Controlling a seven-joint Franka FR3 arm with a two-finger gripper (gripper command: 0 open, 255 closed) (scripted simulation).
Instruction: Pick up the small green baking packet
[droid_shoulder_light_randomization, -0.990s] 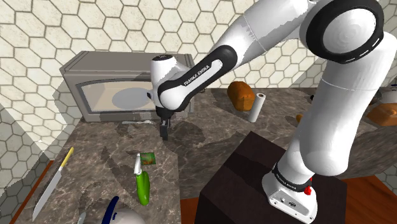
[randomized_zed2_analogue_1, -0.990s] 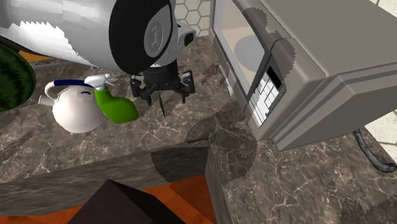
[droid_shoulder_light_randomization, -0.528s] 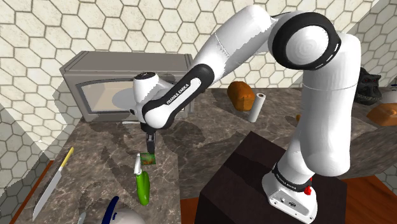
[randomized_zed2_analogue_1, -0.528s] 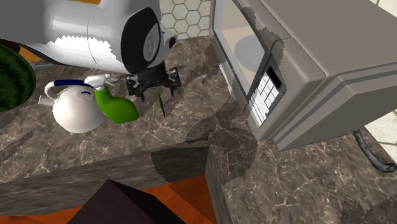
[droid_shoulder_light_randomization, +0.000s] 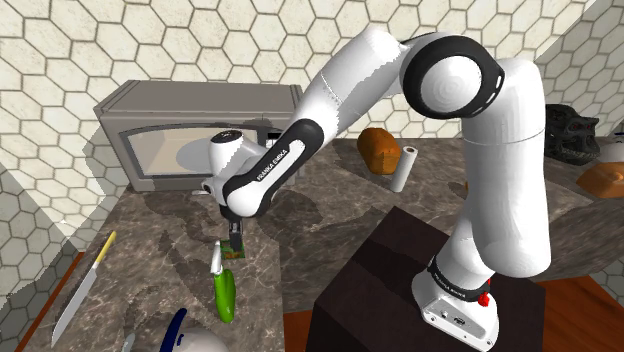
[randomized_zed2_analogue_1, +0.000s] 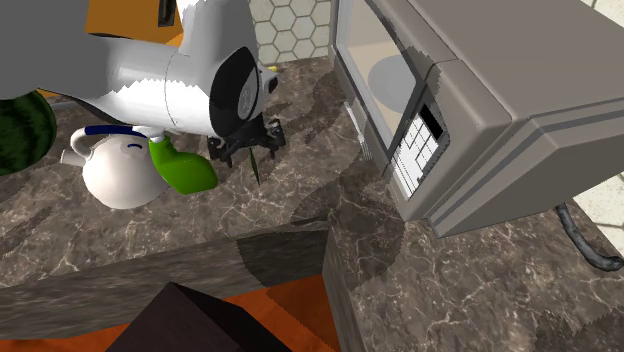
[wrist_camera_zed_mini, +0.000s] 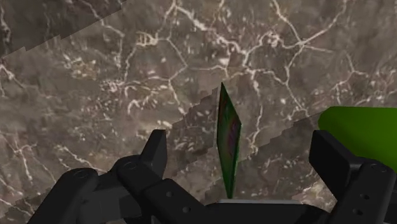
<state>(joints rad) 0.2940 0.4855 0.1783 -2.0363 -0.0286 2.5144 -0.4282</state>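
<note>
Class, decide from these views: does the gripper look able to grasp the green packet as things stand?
Probably yes. The open gripper straddles the thin green packet, standing edge-on between its fingers, untouched. The green bottle lies beside one finger, outside the gap.

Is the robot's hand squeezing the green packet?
No: the wrist view shows the fingers of the gripper standing apart, with the thin green packet between them, touched by neither.

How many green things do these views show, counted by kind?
Packet: 1
Bottle: 1
Striped melon: 1
Total: 3
</note>
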